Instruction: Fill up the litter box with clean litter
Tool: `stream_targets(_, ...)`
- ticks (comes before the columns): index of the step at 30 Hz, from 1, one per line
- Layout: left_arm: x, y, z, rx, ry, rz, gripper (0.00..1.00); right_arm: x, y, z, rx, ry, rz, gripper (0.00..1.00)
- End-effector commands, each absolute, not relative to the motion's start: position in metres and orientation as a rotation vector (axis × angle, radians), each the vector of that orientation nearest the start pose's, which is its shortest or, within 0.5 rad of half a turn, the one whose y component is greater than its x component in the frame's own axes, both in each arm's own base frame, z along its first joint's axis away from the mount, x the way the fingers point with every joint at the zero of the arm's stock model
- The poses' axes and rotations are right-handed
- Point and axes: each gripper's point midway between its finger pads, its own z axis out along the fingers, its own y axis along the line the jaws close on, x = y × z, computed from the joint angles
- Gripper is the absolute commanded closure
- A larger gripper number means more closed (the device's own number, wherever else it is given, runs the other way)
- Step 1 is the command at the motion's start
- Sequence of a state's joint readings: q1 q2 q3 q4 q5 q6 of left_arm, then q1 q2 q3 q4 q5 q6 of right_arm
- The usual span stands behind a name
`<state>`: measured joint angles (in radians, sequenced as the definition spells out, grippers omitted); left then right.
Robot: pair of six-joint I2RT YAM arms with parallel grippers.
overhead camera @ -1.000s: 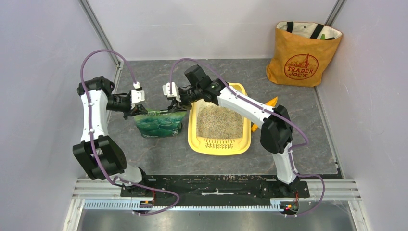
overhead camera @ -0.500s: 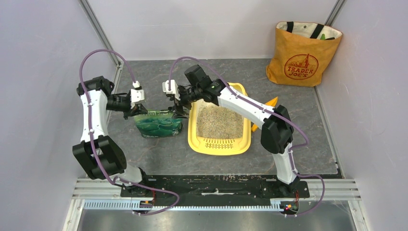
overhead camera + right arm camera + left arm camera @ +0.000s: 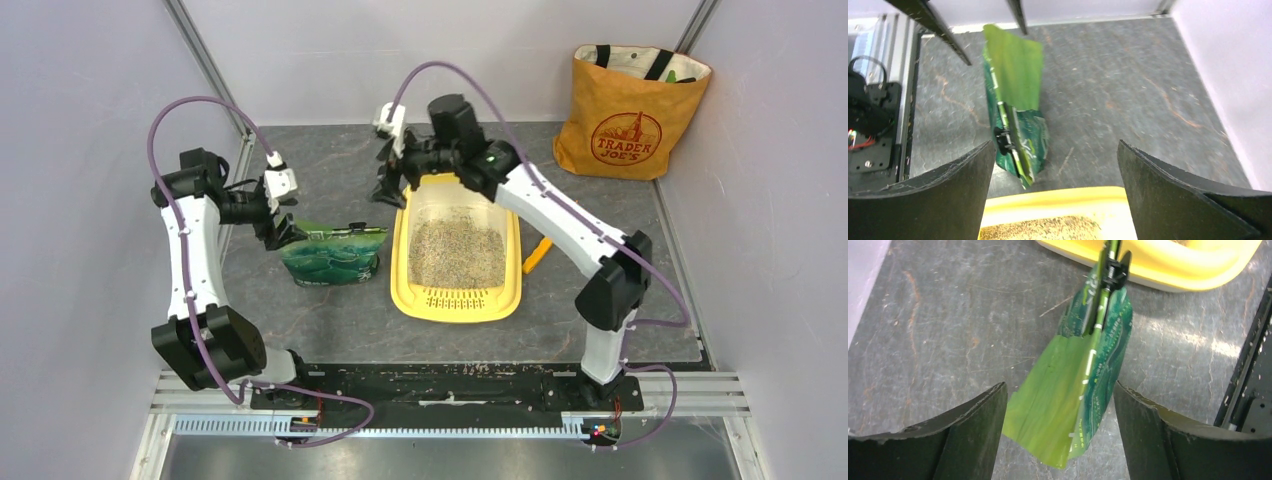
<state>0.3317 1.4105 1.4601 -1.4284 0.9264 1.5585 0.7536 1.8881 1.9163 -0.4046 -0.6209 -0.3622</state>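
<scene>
The yellow litter box (image 3: 401,268) lies mid-table with grey-beige clean litter (image 3: 457,250) spread inside; its rim (image 3: 1053,200) and litter (image 3: 1038,231) also show in the right wrist view. The crinkly green bag (image 3: 330,256) stands by itself just left of the box. My left gripper (image 3: 281,231) hangs open by the bag's upper left corner. In the left wrist view the bag (image 3: 1073,405) sits between and below the spread fingers (image 3: 968,435), untouched. Above the box's far left corner, my right gripper (image 3: 390,186) is open and holds nothing.
An orange scoop (image 3: 538,255) lies along the box's right side. An orange tote bag (image 3: 625,110) stands in the far right corner. Walls close in the left, back and right. The black base rail (image 3: 1248,375) runs along the near edge.
Both grippers have opened and let go of the green bag, which stays standing. The right arm rose and swung back over the box's far end; the left gripper rose slightly.
</scene>
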Motion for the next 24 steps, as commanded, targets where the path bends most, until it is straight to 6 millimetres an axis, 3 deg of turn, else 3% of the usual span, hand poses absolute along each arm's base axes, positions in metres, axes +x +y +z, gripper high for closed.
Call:
stream_targets(1, 0.307, -0.028, 0.294, 1.158, 1.749, -0.417, 0.16, 0.349, 0.387, 0.391, -1.132, 1.408, 0.816, 0.03)
stream_targets(6, 0.336, -0.027, 0.336, 0.899, 1.799, -0.438, 0.13, 0.372, 0.317, 0.415, -0.919, 1.526, 0.728, 0.03)
stream_targets(11, 0.38, -0.019, 0.351, 0.631, 1.919, -0.37, 0.12, 0.388, 0.235, 0.409, -0.67, 1.664, 0.645, 0.03)
stream_targets(14, 0.412, -0.014, 0.346, 0.457, 1.984, -0.239, 0.11, 0.398, 0.178, 0.384, -0.478, 1.785, 0.609, 0.03)
stream_targets(17, 0.432, -0.017, 0.333, 0.316, 2.045, -0.17, 0.11, 0.407, 0.122, 0.357, -0.301, 1.872, 0.546, 0.03)
stream_targets(21, 0.442, -0.02, 0.3, 0.227, 2.151, -0.11, 0.1, 0.415, 0.055, 0.32, -0.112, 1.969, 0.415, 0.03)
stream_targets(24, 0.443, -0.014, 0.281, 0.184, 2.192, -0.082, 0.1, 0.415, 0.029, 0.297, -0.039, 2.02, 0.361, 0.03)
